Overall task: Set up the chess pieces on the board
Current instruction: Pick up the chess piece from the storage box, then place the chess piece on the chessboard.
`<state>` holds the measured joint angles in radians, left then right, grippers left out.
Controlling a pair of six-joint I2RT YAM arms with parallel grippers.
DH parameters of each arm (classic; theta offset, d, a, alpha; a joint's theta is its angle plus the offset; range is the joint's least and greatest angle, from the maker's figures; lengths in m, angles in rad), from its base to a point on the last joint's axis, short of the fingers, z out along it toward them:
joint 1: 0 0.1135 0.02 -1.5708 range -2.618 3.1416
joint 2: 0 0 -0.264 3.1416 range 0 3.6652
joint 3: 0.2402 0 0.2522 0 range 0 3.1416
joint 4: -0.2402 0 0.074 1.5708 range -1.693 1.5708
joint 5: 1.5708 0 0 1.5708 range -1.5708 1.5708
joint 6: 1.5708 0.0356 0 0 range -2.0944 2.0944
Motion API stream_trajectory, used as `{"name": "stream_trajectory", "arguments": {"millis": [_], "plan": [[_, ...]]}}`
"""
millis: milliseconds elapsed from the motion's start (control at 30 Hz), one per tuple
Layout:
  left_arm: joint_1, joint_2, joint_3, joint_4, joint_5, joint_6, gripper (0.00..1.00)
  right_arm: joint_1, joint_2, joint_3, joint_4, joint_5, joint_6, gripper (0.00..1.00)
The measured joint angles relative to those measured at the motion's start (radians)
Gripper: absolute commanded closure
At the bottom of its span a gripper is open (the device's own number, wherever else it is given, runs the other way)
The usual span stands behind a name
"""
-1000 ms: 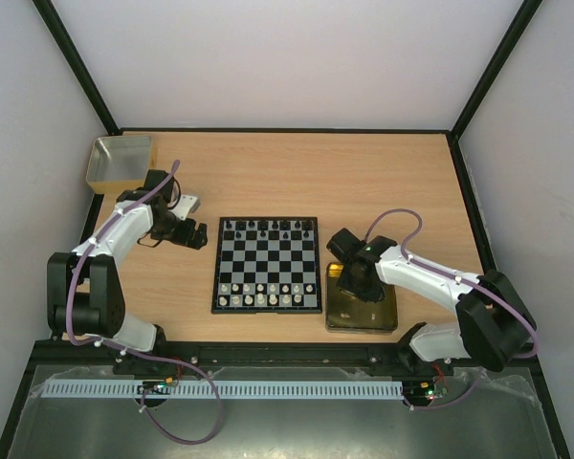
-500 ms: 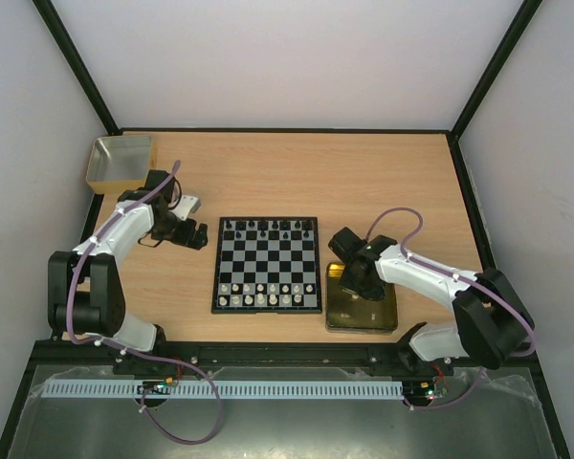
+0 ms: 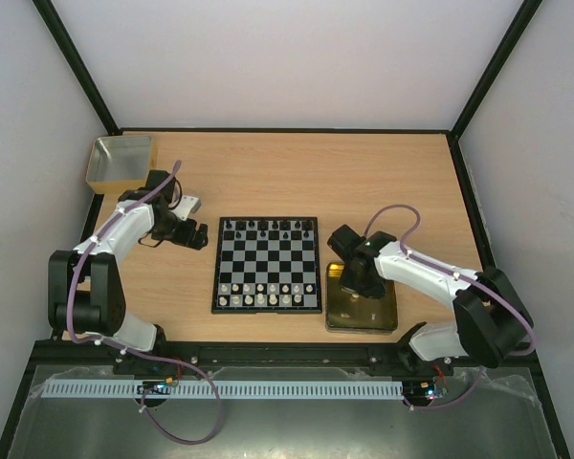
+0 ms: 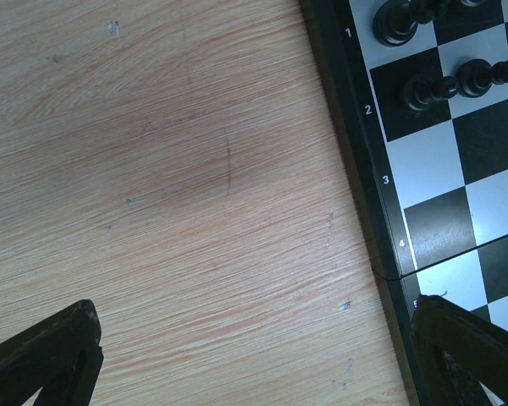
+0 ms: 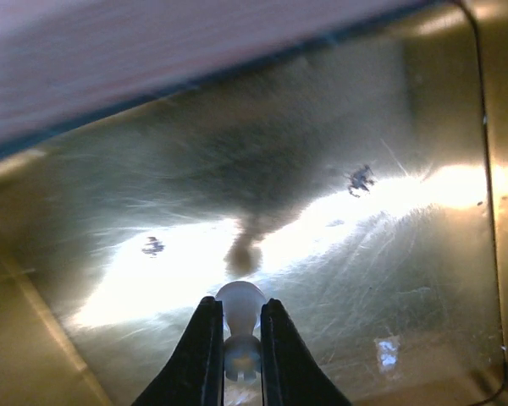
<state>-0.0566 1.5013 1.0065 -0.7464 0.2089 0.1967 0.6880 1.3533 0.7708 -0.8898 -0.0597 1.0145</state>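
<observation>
Inside the shiny gold rectangular tray (image 3: pixel 384 321), at the near right of the wooden table (image 3: pixel 392 182): the right gripper (image 5: pixel 240 306), jaws pinched narrow on a tiny white chess piece (image 5: pixel 240 295). Elsewhere on the tray floor, two small dark specks (image 5: pixel 361 178), too blurred to name. Piece's long axis in line with the jaws, rounded end poking out past the tips toward the tray floor, other end tucked back between them. Cast just ahead of it on the metal, a soft shadow; touching or lifted, impossible to tell. At the far left corner, a yellowish square box (image 3: pixel 122 163), contents too small to make out. Between the arms, just left of the tray, the small black-and-white chequered chessboard (image 3: pixel 268 265): black pieces (image 3: pixel 268 228) ranged along its far edge, white pieces (image 3: pixel 263 293) in the two near rows. Over bare wood just beside the board's left border, the left gripper (image 4: pixel 254 315), jaws spread wide.
</observation>
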Motion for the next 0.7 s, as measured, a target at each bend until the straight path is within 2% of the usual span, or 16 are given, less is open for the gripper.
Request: {"name": "stream_trajectory", "arguments": {"millis": [133, 333, 500, 700], "plan": [[0.0, 0.0, 0.0, 0.0, 0.0, 0.0, 0.01, 0.037, 0.0, 0.132, -0.072, 0.016, -0.026, 0.97], [0.0, 0.0, 0.0, 0.0, 0.0, 0.0, 0.01, 0.203, 0.023, 0.289, -0.135, 0.013, -0.027, 0.96], [0.0, 0.0, 0.0, 0.0, -0.001, 0.0, 0.01, 0.281, 0.062, 0.3, -0.139, -0.016, -0.015, 0.96], [0.0, 0.0, 0.0, 0.0, -0.003, 0.0, 0.01, 0.317, 0.127, 0.296, -0.111, -0.056, -0.011, 0.95]]}}
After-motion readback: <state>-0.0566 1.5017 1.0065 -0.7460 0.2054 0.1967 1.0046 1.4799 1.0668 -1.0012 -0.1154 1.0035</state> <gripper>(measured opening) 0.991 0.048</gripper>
